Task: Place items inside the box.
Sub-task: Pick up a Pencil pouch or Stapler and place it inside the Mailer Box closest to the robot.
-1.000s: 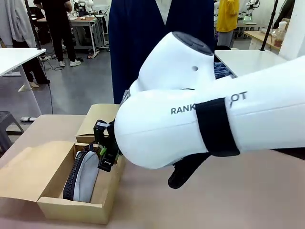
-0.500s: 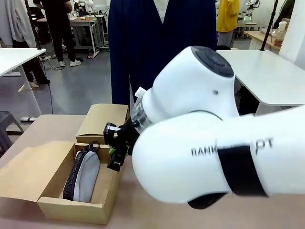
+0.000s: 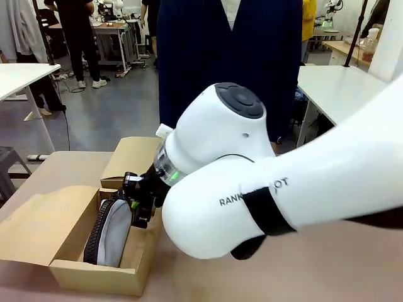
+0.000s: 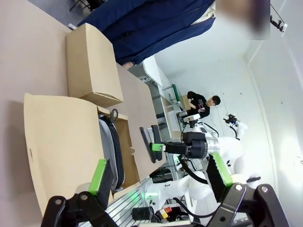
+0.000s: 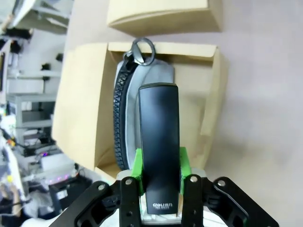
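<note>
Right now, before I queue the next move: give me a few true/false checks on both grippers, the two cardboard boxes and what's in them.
1. The right gripper is shut on a black stapler. True.
2. The larger shallow brown cardboard box has nothing in it. False: a grey zip pouch lies inside.
3. The left gripper holds a marker pen. False: its jaws stand open with nothing between them.
4. The smaller brown cardboard box beside the larger one is closed. True.
</note>
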Motion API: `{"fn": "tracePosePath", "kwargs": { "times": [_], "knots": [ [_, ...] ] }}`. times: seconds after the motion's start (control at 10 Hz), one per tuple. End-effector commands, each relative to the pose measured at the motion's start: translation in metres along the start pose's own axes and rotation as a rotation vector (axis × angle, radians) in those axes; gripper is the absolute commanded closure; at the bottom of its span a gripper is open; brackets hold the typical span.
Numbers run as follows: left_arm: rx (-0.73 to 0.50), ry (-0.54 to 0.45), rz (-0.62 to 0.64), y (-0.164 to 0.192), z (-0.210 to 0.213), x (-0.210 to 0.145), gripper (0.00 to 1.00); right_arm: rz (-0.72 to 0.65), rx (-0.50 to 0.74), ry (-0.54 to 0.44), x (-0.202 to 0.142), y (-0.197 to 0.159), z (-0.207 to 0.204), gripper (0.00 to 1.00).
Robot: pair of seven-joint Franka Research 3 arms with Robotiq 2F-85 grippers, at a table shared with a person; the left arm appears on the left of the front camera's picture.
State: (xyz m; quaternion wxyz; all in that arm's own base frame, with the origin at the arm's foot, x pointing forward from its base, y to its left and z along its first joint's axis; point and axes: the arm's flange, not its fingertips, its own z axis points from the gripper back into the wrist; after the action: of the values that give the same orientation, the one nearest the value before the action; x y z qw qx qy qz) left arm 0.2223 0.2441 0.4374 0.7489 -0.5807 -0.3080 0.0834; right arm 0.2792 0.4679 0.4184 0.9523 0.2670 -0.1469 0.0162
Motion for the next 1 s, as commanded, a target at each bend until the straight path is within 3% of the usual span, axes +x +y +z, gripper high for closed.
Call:
{"fn": "tracePosePath", "kwargs": {
  "times": [0.0,0.4,0.5,0.7,0.9],
  "knots": [
    [-0.022,-0.011,-0.018,-0.002,-0.001,0.001,0.0,0.029,-0.002,0.037,0.01,0.038,-0.042,0.68],
    [-0.022,-0.011,-0.018,-0.002,-0.001,0.001,0.0,0.004,-0.037,0.057,0.013,0.037,-0.071,0.68],
    [-0.022,-0.011,-0.018,-0.002,-0.001,0.001,0.0,0.023,-0.031,0.056,0.012,0.036,-0.07,0.18],
    [-0.022,-0.011,-0.018,-0.002,-0.001,0.001,0.0,0.023,-0.017,0.068,0.012,0.035,-0.07,0.0],
    [-0.022,-0.011,-0.018,-0.002,-0.001,0.001,0.0,0.017,-0.004,0.062,0.012,0.032,-0.068,0.0]
  ]
}}
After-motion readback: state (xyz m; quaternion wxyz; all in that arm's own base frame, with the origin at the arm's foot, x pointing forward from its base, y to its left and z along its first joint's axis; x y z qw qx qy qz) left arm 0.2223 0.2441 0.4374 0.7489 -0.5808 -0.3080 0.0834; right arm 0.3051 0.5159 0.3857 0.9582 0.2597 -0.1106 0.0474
